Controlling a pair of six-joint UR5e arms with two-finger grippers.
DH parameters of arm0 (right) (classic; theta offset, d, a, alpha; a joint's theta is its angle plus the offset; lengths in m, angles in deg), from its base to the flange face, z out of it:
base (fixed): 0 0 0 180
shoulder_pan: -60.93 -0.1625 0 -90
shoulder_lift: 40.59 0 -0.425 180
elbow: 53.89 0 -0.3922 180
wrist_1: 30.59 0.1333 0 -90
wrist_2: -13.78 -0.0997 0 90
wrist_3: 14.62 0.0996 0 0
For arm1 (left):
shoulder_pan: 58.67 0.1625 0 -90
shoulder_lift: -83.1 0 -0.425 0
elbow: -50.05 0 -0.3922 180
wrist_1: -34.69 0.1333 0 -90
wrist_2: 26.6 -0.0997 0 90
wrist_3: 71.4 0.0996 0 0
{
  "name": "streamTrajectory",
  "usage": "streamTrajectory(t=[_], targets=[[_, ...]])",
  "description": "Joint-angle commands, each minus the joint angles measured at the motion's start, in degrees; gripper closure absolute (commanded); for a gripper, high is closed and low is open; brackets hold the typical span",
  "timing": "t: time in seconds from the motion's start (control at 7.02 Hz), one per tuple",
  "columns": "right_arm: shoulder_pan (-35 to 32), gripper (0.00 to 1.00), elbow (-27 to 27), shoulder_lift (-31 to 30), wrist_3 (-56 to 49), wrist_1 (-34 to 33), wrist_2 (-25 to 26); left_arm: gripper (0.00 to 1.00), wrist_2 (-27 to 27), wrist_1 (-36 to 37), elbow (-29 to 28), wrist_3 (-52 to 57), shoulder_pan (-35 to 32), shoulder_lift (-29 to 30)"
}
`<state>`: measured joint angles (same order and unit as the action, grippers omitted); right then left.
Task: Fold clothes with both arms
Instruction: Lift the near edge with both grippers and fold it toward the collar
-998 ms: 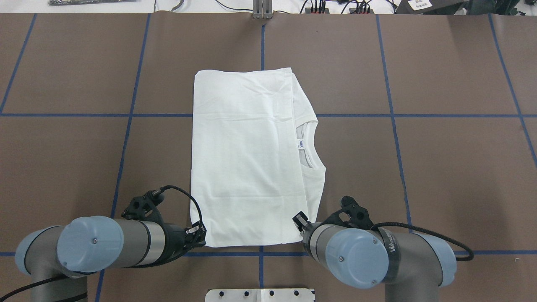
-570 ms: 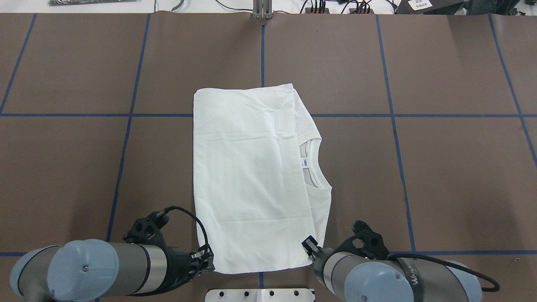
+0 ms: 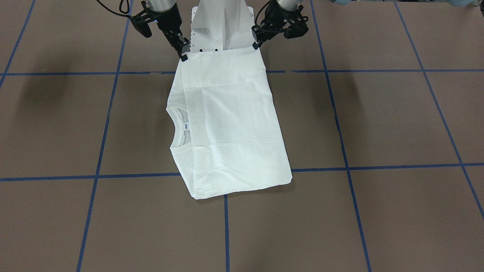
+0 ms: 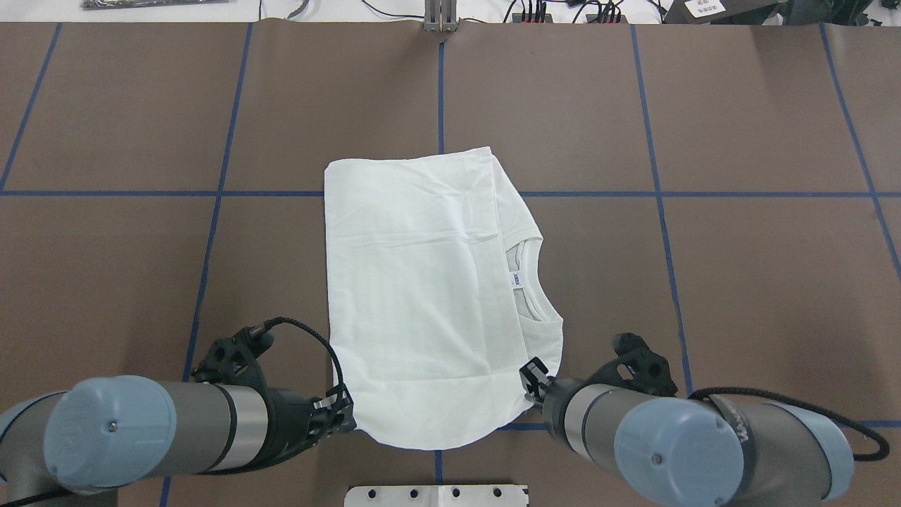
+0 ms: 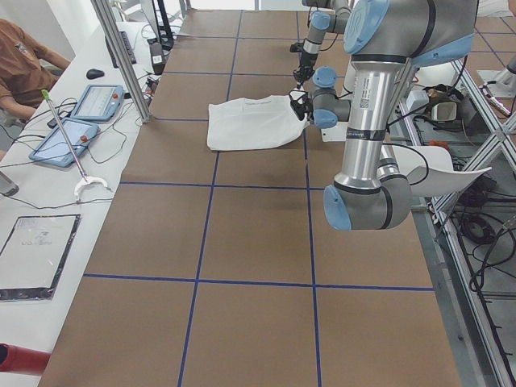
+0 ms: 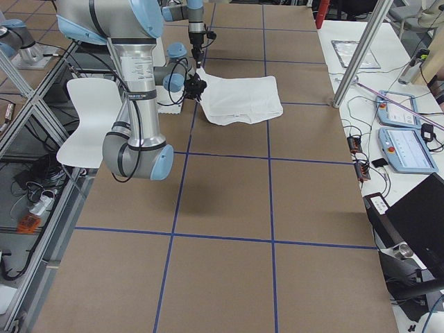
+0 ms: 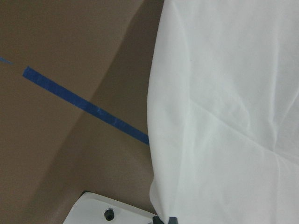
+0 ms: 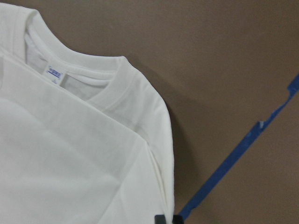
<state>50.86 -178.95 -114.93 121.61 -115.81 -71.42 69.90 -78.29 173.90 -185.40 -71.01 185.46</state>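
t-shirt (image 4: 415, 296) (one, folded) has its near corners pinched by left hand (image 4: 343, 413) and right hand (image 4: 533, 380).

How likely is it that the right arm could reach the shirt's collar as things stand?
Probably not yet: the right arm has its jaws shut on the shirt at its near corner. After release, the uncovered collar lies close by.

Left arm (image 4: 141, 436) drawn back, its hand raised and pointing steeply down at the T-shirt's (image 4: 415, 296) near corner on the robot's left, left gripper (image 4: 343, 415) pinching that corner, right arm (image 4: 690, 451) mirroring it at the opposite near corner, right gripper (image 4: 533, 384) apparently clamped there too, its grip partly hidden by cloth.
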Motion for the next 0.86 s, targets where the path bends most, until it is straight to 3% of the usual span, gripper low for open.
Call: streamTrajectory(t=[0.0, 0.43, 0.71], targets=[[-12.73, 1.00, 7.67, 7.67, -7.96, -0.30, -10.20, 1.00, 0.54, 0.48, -1.58, 9.90, -7.67, 2.13], [-20.50, 1.00, 17.97, 14.20, -15.69, 0.31, -11.21, 1.00, 3.17, -0.22, -12.90, 17.13, -18.05, 10.29], [-24.46, 1.00, 28.50, 21.74, -19.05, 0.49, -13.93, 1.00, 3.26, -0.40, -17.92, 20.91, -22.45, 12.77]])
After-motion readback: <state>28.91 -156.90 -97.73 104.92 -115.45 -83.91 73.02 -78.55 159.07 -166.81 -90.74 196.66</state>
